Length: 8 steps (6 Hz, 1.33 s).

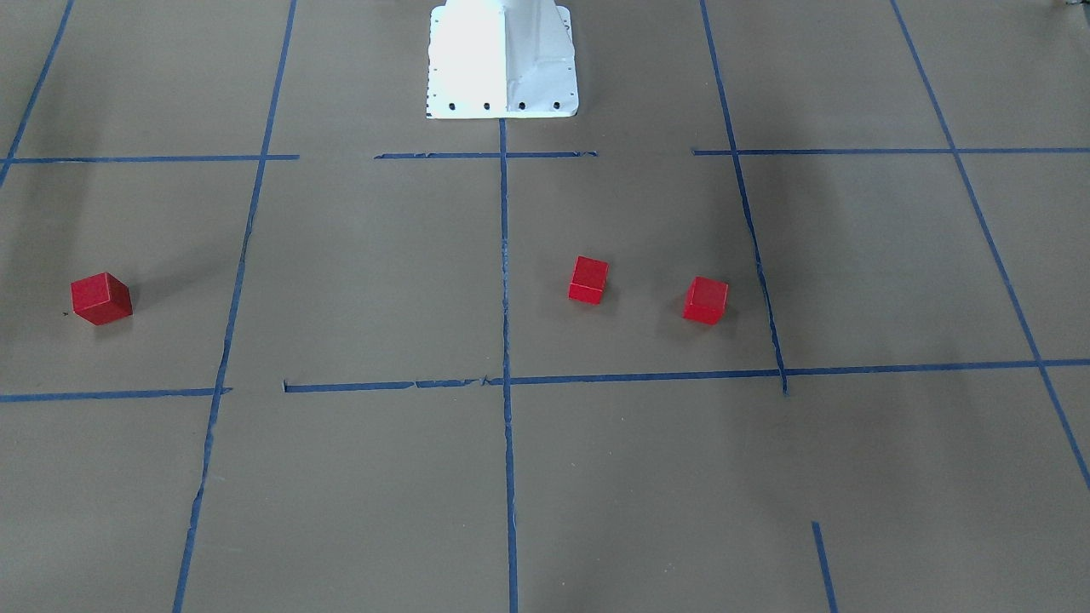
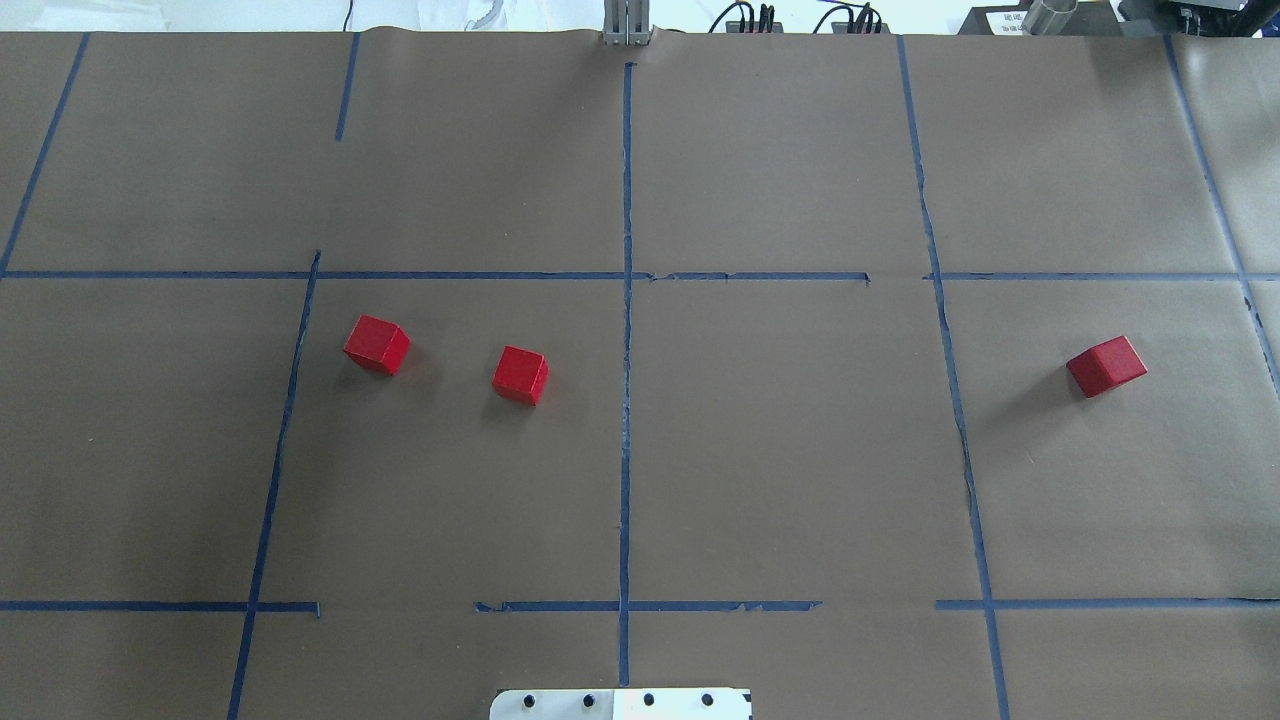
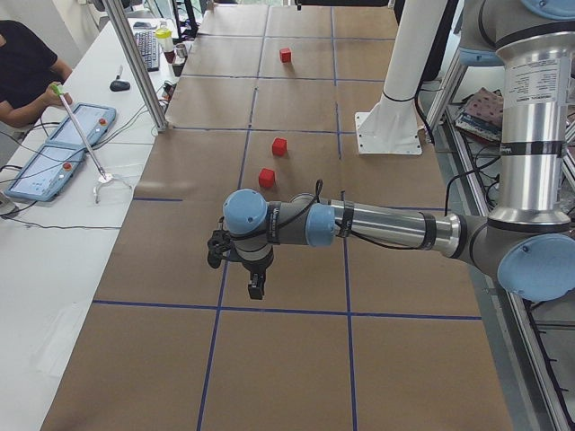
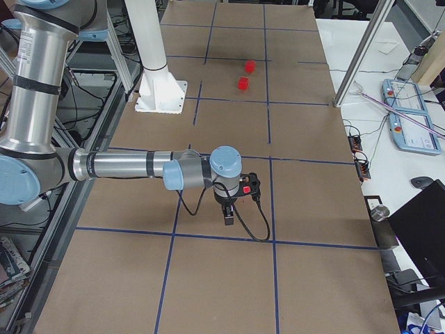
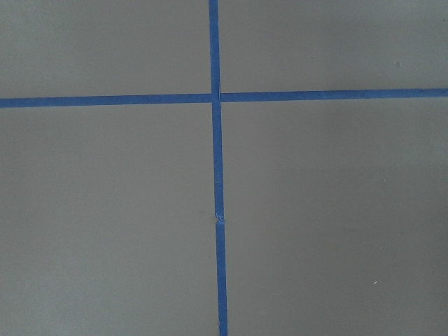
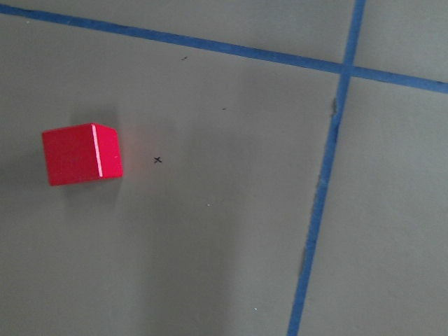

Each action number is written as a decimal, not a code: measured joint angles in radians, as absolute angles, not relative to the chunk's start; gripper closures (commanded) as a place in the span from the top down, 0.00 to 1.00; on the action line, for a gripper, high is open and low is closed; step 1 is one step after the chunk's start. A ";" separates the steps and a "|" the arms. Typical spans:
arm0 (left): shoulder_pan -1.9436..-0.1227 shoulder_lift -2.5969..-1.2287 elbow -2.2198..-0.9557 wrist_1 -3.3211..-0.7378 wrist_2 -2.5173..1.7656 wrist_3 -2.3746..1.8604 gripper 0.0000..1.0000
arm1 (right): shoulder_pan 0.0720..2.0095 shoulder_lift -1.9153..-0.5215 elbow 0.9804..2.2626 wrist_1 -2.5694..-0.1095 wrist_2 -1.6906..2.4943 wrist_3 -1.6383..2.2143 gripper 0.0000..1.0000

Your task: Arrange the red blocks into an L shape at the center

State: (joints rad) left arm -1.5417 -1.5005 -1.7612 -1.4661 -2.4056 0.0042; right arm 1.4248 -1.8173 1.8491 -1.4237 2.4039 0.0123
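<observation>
Beyond the left gripper (image 3: 256,287), two red blocks (image 2: 520,375) sit near each other, not touching, on the desk (image 2: 800,450). Near the right gripper (image 4: 229,218), lower down, lies the third block (image 6: 82,154), well apart from them. Whether either gripper is spread or pressed together, I cannot tell.

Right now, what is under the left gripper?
Under the left gripper, its wrist view shows only brown paper and a crossing of blue tape lines. In the left side view the gripper covers a small patch of paper behind it.
</observation>
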 measured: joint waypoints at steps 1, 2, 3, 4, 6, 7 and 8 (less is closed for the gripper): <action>-1.542 -1.500 -1.762 -1.466 -2.406 0.003 1.00 | 1.363 -1.812 1.846 -1.385 2.428 0.015 1.00; -1.542 -1.500 -1.762 -1.466 -2.406 0.003 1.00 | 1.300 -1.794 1.841 -1.357 2.427 0.041 1.00; -1.542 -1.500 -1.763 -1.466 -2.407 0.003 1.00 | 1.246 -1.767 1.838 -1.342 2.405 0.103 1.00; -1.542 -1.500 -1.765 -1.466 -2.407 0.003 1.00 | 1.190 -1.746 1.836 -1.324 2.372 0.154 0.99; -1.542 -1.500 -1.769 -1.465 -2.409 0.003 1.00 | 1.115 -1.733 1.819 -1.287 2.335 0.203 1.00; -1.542 -1.500 -1.772 -1.465 -2.410 0.003 1.00 | 1.101 -1.720 1.796 -1.257 2.322 0.212 1.00; -1.542 -1.499 -1.775 -1.465 -2.410 0.003 1.00 | 1.082 -1.693 1.773 -1.232 2.305 0.240 1.00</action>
